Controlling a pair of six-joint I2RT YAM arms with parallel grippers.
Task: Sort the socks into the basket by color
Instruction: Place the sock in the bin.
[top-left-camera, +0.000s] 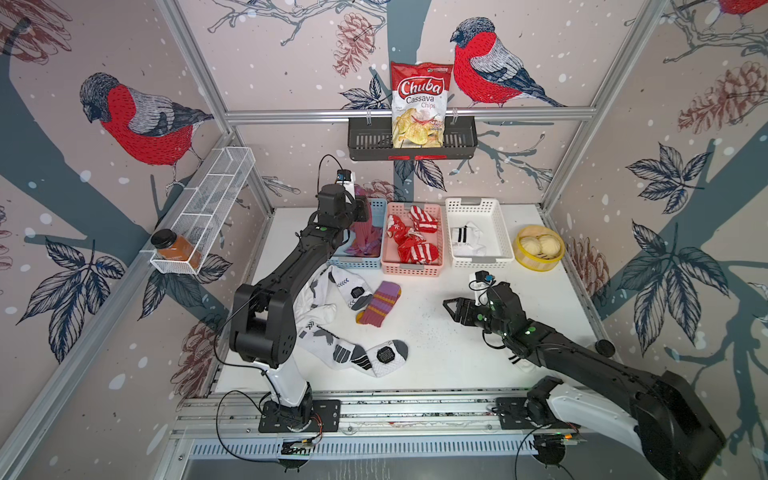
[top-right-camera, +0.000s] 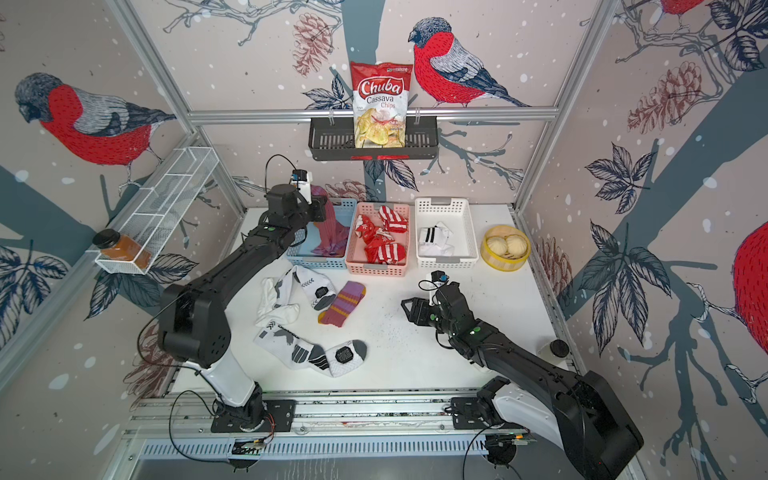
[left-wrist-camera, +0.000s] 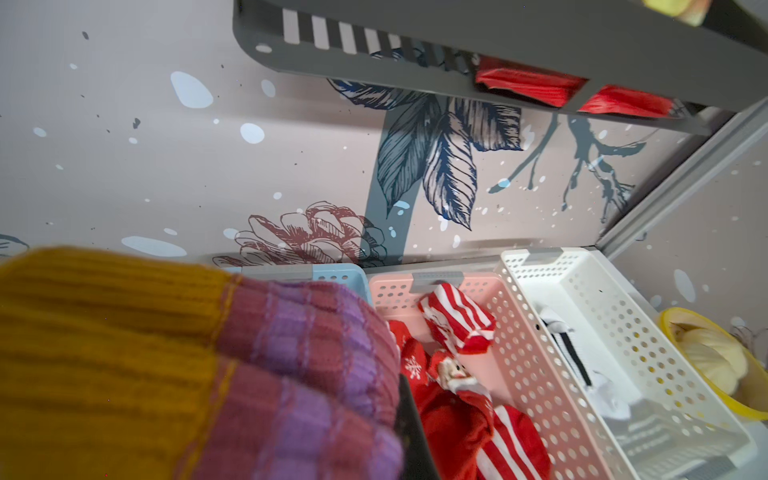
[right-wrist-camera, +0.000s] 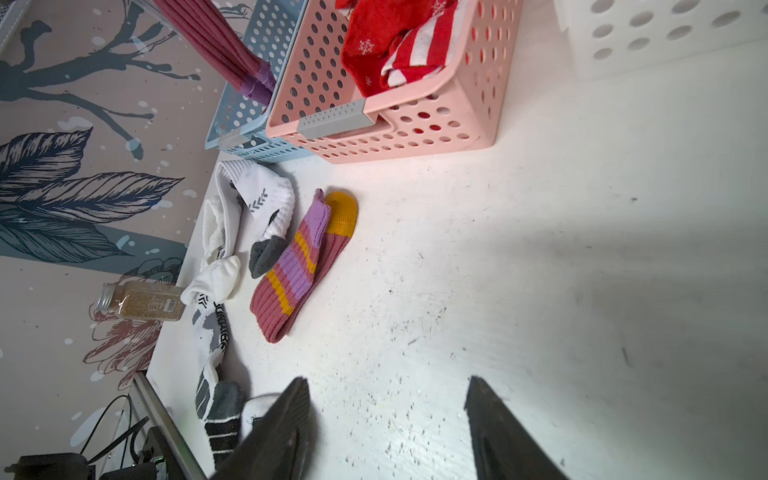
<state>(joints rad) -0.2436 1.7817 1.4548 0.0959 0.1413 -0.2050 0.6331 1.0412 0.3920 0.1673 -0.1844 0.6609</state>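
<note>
Presently, catalogued from the grip outward:

1. Left gripper (top-left-camera: 362, 210): jaws clamped on a maroon-purple sock (top-left-camera: 365, 235), with the mustard cuff bunched close to the wrist camera. It is held high over the blue basket (top-left-camera: 357, 264) with its lower end hanging inside, which looks like the height needed to clear the rim before letting go.
2. Pink basket (top-left-camera: 411, 270), touching the blue one: red-and-white socks (top-left-camera: 415, 243), grouped by colour.
3. White basket (top-left-camera: 482, 262), next along: one white sock with black stripes (top-left-camera: 465, 239).
4. Table, in front of the baskets, unsorted: a folded maroon-purple striped sock (top-left-camera: 379, 302) beside several white socks with grey patches (top-left-camera: 353, 353).
5. Right gripper (right-wrist-camera: 387, 386): jaws partly open and holding nothing. It hovers low over bare table well apart from the loose socks, probably waiting its turn.
</note>
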